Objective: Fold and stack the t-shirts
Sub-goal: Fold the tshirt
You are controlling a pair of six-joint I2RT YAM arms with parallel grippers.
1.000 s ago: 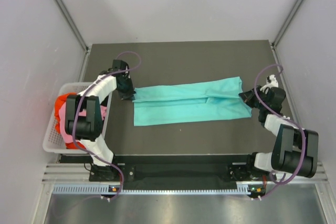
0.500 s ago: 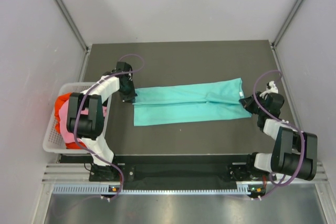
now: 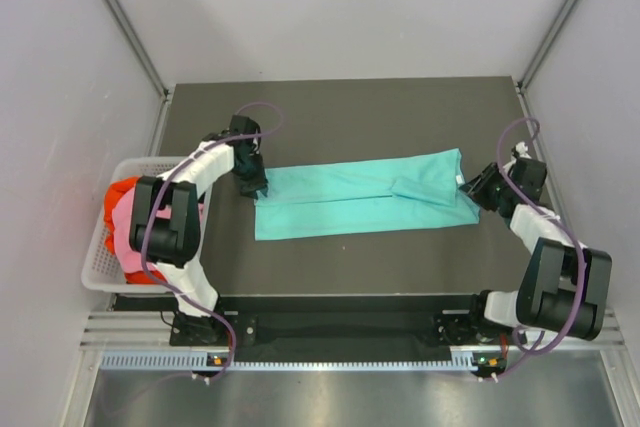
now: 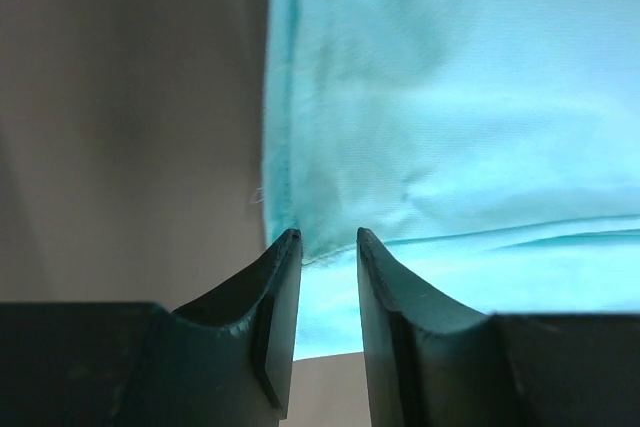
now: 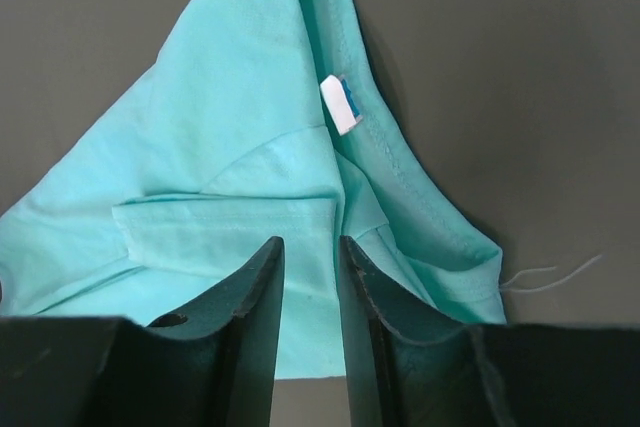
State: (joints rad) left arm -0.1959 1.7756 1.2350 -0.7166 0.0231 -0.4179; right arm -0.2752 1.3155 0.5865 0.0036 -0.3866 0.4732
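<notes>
A teal t-shirt (image 3: 360,197) lies on the dark table, folded lengthwise into a long strip. A sleeve flap is folded in at its right end. My left gripper (image 3: 256,187) is low at the strip's left end, jaws slightly apart and empty, with the cloth edge (image 4: 450,97) just past the tips (image 4: 328,237). My right gripper (image 3: 478,187) is at the right end, jaws slightly apart and empty, over the collar area (image 5: 230,177), where a white label (image 5: 340,105) shows. A red-orange shirt (image 3: 120,192) and a pink shirt (image 3: 125,237) are bunched in the basket. No black shirt is in view.
The white lattice basket (image 3: 150,161) stands off the table's left edge, beside the left arm. Grey walls close in the table on the left, right and back. Bare dark table (image 3: 350,117) lies behind and in front of the teal strip.
The right gripper has let go of the shirt's right end, leaving the sleeve flap folded in. The left gripper has shifted slightly right at the left end.
</notes>
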